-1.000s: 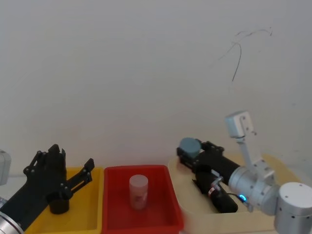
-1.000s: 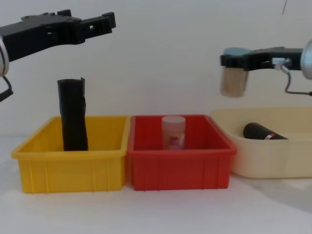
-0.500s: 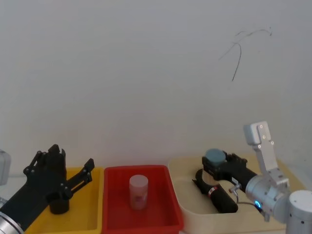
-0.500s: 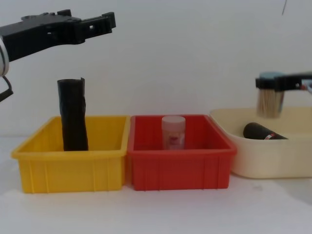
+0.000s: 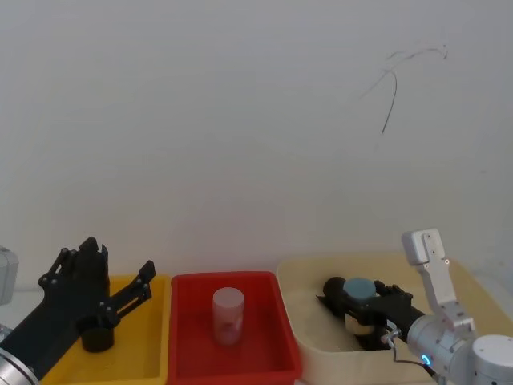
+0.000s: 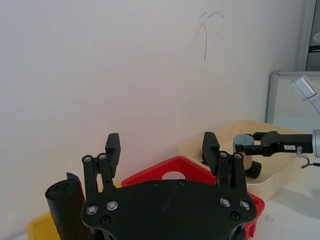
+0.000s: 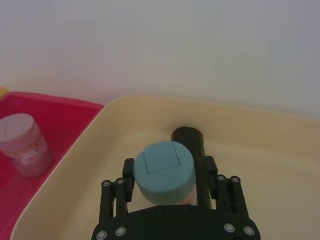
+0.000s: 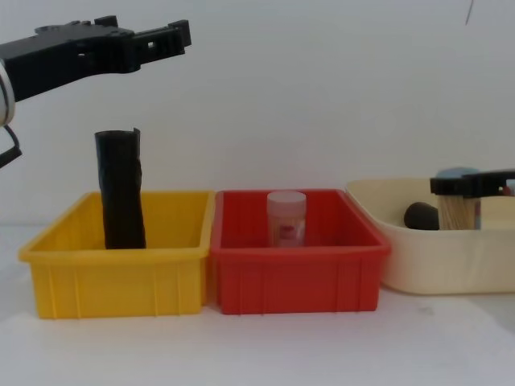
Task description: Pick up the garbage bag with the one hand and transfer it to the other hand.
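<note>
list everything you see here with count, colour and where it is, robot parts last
yellow bin: 1, yellow, leftmost of the row
plain black roll: 1, black, upright in the yellow bin
red bin: 1, red, middle
clear jar: 1, translucent, upright in the red bin
cream tub: 1, cream, rightmost
garbage bag: 1, black roll, lying in the cream tub
blue-lidded jar: 1, held inside the cream tub
left gripper: 1, black, open, raised above the yellow bin
right gripper: 1, black, shut on the jar

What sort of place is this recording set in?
Probably a lab or test bench for robot sorting, not a home. Three plastic bins, a yellow bin, a red bin and a cream tub, stand in a row on a white table against a bare white wall.
</note>
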